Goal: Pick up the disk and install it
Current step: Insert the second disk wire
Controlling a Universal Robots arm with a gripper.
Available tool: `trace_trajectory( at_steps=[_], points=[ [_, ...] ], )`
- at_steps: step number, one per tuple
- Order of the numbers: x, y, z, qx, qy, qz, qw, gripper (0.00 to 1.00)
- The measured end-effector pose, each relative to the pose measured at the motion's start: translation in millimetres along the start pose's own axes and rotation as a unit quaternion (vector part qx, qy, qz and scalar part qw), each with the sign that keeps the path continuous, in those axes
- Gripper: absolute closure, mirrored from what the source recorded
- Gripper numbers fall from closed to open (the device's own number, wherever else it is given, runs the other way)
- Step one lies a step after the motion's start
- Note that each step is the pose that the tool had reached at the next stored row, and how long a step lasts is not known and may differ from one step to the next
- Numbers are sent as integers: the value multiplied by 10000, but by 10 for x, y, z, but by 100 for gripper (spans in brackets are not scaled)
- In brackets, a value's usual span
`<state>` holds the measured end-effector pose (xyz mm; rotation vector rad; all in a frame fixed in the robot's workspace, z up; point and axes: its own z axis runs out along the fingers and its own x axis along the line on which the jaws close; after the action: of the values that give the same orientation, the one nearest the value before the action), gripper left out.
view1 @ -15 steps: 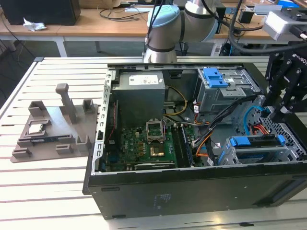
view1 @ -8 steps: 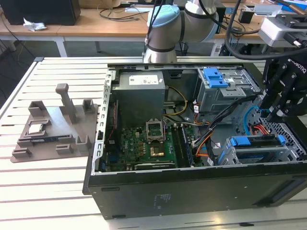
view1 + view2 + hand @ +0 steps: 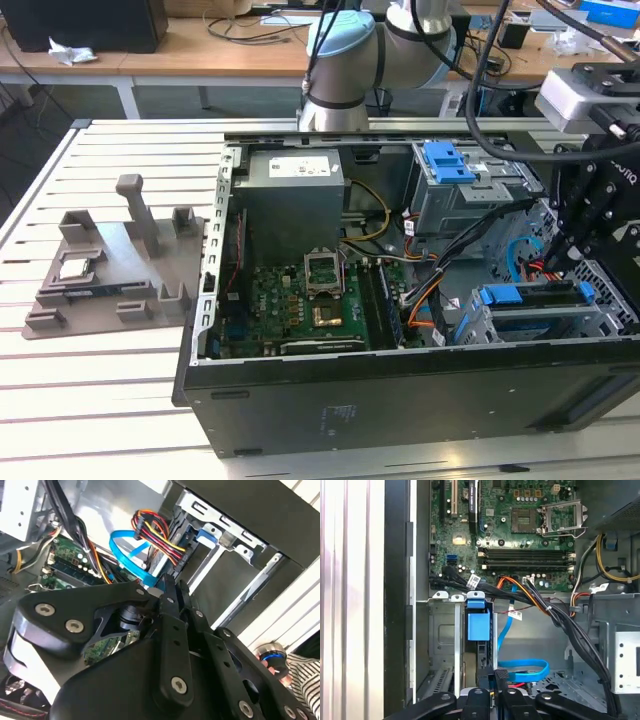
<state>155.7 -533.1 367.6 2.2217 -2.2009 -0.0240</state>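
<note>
I am hanging my gripper (image 3: 578,250) inside the open computer case (image 3: 400,400), fingers drawn narrow with nothing between them. The disk (image 3: 535,298) is sitting in the drive cage (image 3: 480,325) just below my fingertips, its blue frame showing above the cage rails.

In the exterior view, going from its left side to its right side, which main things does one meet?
Grey fixture on the slatted table → motherboard inside the open computer case → blue-framed disk in its bay → gripper.
</note>
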Motion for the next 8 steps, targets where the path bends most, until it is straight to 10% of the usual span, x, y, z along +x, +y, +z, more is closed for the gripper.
trace_trajectory(
  at_steps=[8],
  points=[
    [12,-2,141,0,1,0,10000,84]
  ],
)
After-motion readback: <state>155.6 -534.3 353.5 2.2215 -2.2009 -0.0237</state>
